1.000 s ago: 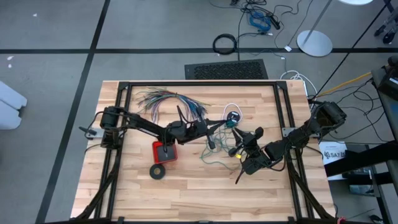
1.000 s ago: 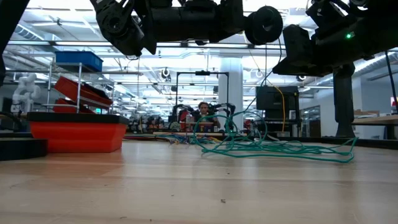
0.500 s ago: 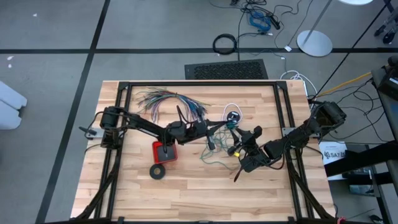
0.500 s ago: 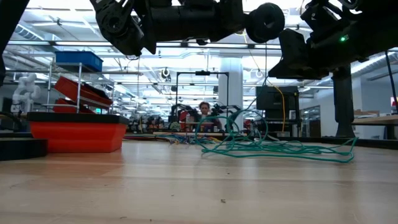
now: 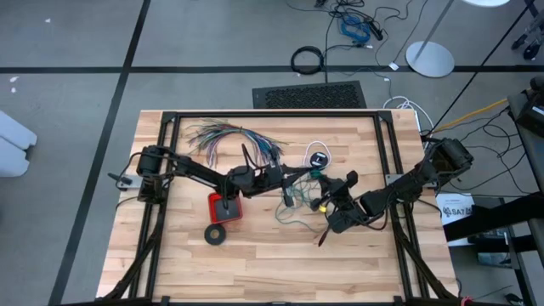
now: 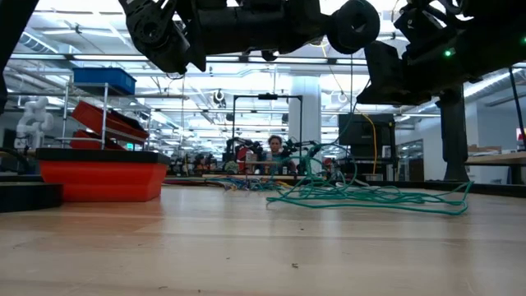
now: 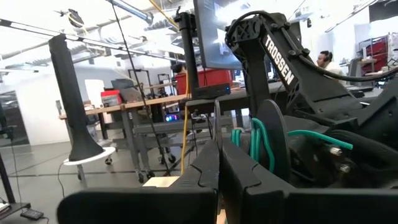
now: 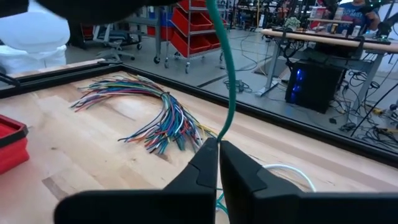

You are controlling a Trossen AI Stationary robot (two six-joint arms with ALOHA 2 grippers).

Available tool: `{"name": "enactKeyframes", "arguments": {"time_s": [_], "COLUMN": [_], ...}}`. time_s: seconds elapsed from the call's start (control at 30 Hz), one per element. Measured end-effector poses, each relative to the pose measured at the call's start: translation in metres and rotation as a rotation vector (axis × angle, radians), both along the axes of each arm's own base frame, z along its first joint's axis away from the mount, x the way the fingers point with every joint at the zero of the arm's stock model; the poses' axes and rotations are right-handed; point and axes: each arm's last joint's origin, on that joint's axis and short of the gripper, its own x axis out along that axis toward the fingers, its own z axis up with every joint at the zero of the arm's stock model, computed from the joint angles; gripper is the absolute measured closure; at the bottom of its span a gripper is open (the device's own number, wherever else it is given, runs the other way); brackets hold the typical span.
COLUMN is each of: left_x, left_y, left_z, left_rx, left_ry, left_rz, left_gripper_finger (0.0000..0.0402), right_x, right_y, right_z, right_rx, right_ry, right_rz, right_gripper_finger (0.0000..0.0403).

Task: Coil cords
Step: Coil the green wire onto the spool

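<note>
Tabletop [image 5: 170, 255]: wooden, carries every item within reach of both arms.
Ring [image 5: 216, 234]: black, lies flat near the front edge, apart from the cords.
Red box [image 5: 226, 206]: sits just beside the ring, under the left arm, clear of the work zone.
Wire bundle [image 5: 229, 136]: many-coloured, fanned out at the rear, not part of the coiling.
Left end effector [image 5: 289, 177]: raised over the tabletop centre, fingers pressed together; whether it pins any cord cannot be told.
Green wire [image 5: 293, 212]: loose tangle on the tabletop at centre, one strand rising up to the right arm.
White cord [image 5: 316, 146]: loops behind the tangle, with its black round piece [image 5: 319, 158] lying flat.
Right end effector [image 8: 218, 144]: fingers pinching the green wire strand, probably to draw it taut for coiling.
</note>
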Motion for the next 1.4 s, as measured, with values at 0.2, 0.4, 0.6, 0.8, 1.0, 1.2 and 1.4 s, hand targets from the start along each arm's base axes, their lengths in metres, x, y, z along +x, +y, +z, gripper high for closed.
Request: {"name": "enactKeyframes", "arguments": {"time_s": [0.2,0.4,0.6,0.8,1.0,1.2,1.4], "left_x": [0.0,0.0,0.001,0.001,0.001,0.0,0.0], "left_y": [0.0,0.001,0.003,0.006,0.006,0.002,-0.006], "left_z": [0.0,0.0,-0.004,-0.006,-0.006,-0.005,-0.004], "left_rx": [0.001,0.06,0.135,0.139,0.171,0.142,0.155], "left_ry": [0.0,0.017,0.076,0.103,0.115,0.095,0.084], "left_rz": [0.002,0.051,0.118,0.159,0.186,0.154,0.11], "left_gripper_finger": [0.0401,0.0401,0.0401,0.0401,0.0401,0.0401,0.0401], "right_x": [0.008,0.016,0.022,0.024,0.025,0.023,0.023], "right_y": [-0.006,-0.008,-0.008,-0.007,-0.008,-0.012,-0.015], "right_z": [0.004,0.011,0.018,0.024,0.027,0.018,0.016], "right_rx": [0.043,0.048,0.057,0.06,0.085,0.118,0.135], "right_ry": [-0.018,-0.006,-0.038,-0.091,-0.147,-0.111,-0.118], "right_rz": [0.025,0.095,0.149,0.157,0.151,0.121,0.101], "right_gripper_finger": [0.0403,0.0403,0.0403,0.0403,0.0403,0.0403,0.0403]}}
